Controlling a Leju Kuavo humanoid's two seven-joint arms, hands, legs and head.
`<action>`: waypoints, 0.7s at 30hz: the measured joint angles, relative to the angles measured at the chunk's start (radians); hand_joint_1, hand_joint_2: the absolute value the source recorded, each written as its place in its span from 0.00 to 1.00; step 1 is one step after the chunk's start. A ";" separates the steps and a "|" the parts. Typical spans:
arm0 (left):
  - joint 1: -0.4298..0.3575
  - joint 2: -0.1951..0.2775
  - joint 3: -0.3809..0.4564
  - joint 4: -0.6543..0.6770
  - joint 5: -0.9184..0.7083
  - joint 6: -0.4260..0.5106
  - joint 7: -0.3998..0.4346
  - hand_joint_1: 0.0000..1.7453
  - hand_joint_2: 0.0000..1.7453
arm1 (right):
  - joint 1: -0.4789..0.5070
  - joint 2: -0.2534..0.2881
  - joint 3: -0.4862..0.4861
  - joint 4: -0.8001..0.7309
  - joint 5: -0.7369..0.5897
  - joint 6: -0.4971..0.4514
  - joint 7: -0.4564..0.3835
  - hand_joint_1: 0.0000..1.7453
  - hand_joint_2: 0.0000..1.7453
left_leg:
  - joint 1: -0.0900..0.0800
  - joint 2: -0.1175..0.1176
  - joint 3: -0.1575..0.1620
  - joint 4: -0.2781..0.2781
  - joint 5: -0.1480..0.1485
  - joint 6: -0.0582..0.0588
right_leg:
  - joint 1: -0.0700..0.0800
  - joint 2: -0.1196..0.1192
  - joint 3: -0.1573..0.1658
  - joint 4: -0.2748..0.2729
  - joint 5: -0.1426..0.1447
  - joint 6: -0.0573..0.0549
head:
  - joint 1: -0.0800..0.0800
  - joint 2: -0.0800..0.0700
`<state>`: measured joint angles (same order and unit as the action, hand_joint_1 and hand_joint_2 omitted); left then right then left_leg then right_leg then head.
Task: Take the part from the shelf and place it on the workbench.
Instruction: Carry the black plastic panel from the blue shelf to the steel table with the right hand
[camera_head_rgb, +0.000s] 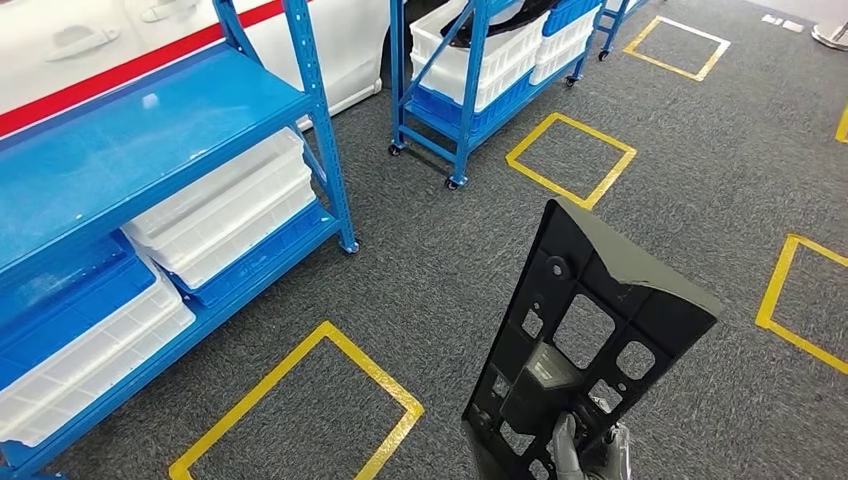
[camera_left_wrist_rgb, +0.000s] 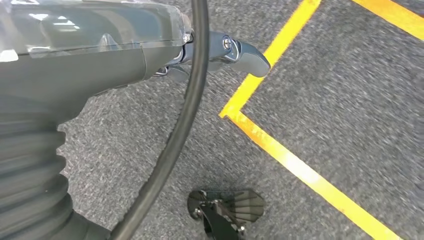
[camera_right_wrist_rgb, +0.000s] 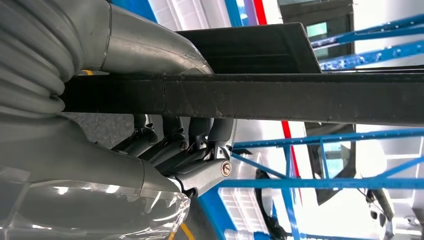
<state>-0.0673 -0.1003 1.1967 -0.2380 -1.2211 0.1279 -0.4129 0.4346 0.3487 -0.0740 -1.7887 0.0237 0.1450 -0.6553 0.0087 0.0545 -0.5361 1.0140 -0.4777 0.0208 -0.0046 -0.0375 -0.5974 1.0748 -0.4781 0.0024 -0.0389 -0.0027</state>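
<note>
We take the near rack (camera_head_rgb: 150, 200) as our landmark. Its blue post and stacked white bins (camera_head_rgb: 230, 210) block the way on that side, and a second rack (camera_head_rgb: 480, 80) stands beyond it, well apart, with a bare strip of carpet (camera_head_rgb: 420, 260) between them. Away from the near rack the carpet lies open, marked by yellow squares (camera_head_rgb: 570, 158). The black part (camera_head_rgb: 580, 330), upright in our right hand (camera_head_rgb: 590, 450), stands in front of us over that open carpet.
</note>
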 joint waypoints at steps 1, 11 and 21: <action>0.000 0.000 0.000 0.000 0.000 0.000 0.000 0.00 1.00 | -0.001 0.000 0.000 0.000 -0.002 0.000 -0.001 1.00 1.00 | -0.001 0.006 0.002 0.000 -0.002 -0.005 | 0.005 -0.010 0.019 -0.039 0.009 -0.006 | 0.000 0.000; 0.004 0.004 0.004 0.000 0.000 0.001 0.006 0.00 1.00 | -0.004 0.005 -0.001 0.000 -0.011 -0.001 -0.005 1.00 1.00 | 0.003 -0.047 -0.117 0.278 -0.140 -0.040 | 0.007 0.068 0.032 -0.071 0.023 -0.048 | 0.000 0.000; -0.002 0.004 0.005 0.000 0.000 0.001 0.006 0.00 1.00 | -0.004 0.006 -0.002 0.002 -0.015 0.010 -0.004 1.00 1.00 | 0.005 -0.067 -0.002 0.004 0.001 -0.005 | 0.006 0.121 0.008 -0.023 -0.001 -0.007 | 0.000 0.000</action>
<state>-0.0693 -0.0967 1.2013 -0.2379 -1.2211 0.1289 -0.4073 0.4306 0.3548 -0.0759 -1.7864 0.0090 0.1552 -0.6598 0.0133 -0.0125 -0.5385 1.0184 -0.4762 0.0159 0.0013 0.0832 -0.5899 1.0517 -0.4786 -0.0049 -0.0389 -0.0027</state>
